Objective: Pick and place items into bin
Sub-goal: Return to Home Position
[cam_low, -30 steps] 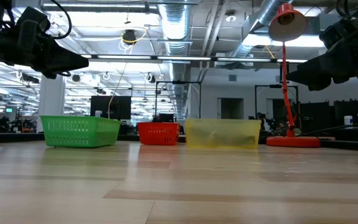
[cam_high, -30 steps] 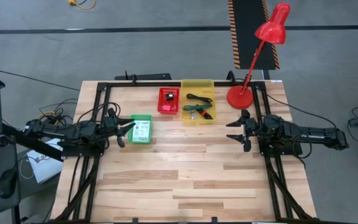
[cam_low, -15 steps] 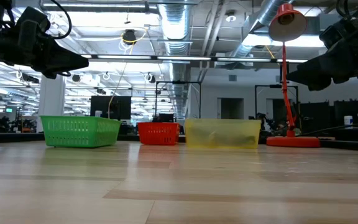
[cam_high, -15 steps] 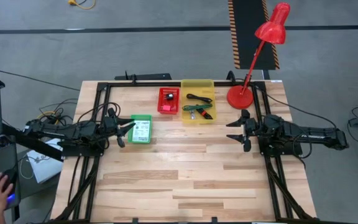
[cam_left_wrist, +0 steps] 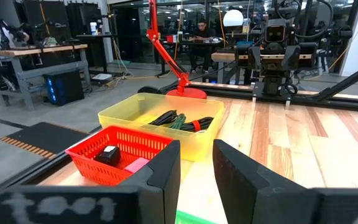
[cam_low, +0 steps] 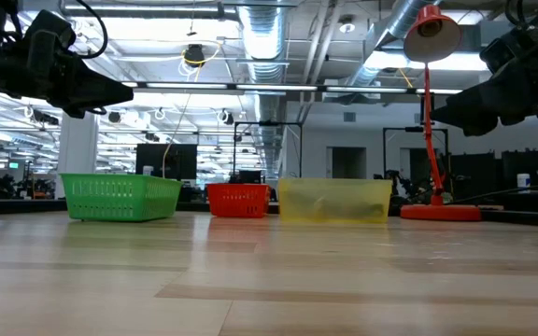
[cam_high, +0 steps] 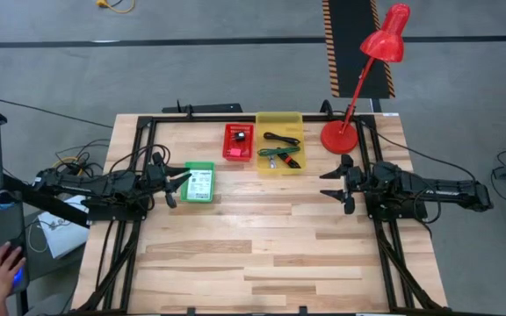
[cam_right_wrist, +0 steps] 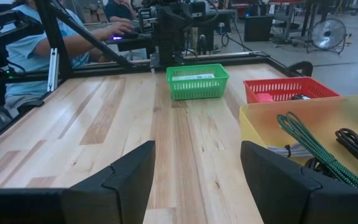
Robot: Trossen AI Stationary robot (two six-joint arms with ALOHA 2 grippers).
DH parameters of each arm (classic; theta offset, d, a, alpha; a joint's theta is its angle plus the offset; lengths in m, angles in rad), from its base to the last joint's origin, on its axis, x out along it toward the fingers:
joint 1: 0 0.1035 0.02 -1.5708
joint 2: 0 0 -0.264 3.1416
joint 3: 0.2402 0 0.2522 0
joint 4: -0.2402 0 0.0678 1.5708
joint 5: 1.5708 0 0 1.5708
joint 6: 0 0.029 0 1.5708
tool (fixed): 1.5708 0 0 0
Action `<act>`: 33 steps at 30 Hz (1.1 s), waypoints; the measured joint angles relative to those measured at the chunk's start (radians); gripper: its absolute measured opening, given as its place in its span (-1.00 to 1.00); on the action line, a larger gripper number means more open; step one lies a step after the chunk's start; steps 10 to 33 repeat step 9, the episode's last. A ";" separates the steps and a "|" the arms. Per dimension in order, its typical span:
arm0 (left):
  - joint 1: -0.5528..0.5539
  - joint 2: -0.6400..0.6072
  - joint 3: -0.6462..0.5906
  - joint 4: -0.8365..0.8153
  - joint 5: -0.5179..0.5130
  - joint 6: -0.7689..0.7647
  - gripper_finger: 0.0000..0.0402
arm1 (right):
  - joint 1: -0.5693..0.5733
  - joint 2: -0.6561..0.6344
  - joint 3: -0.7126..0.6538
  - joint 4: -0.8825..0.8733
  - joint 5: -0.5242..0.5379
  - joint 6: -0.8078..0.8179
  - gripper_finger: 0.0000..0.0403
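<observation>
Both arms are hanging raised above the desk (cam_high: 262,254), empty-handed.
Left end effector (cam_high: 177,186) is hovering at the desk's left side, just beside the green basket (cam_high: 199,164), fingers parted a little and gripping nothing. Right end effector (cam_high: 334,184) is hovering at the right side near the red lamp (cam_high: 341,136), fingers spread wide, empty. Black cable (cam_high: 281,138) and green cable (cam_high: 286,159) are lying together inside the yellow bin (cam_high: 279,116) at the far side. Red basket (cam_high: 239,125) is sitting just beside it, holding a tiny black block (cam_high: 241,134) and a pink piece (cam_high: 234,151). White packet (cam_high: 201,183) is lying in the green basket.
</observation>
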 joint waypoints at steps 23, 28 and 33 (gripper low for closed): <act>0.000 0.000 0.000 0.000 0.000 -0.002 -0.59 | 0.000 0.000 0.000 0.000 0.000 0.000 0.15; 0.000 0.000 0.000 0.000 0.000 -0.002 -0.59 | 0.000 0.000 0.000 0.000 0.000 0.000 0.15; 0.000 0.000 0.000 0.000 0.000 -0.002 -0.59 | 0.000 0.000 0.000 0.000 0.000 0.000 0.15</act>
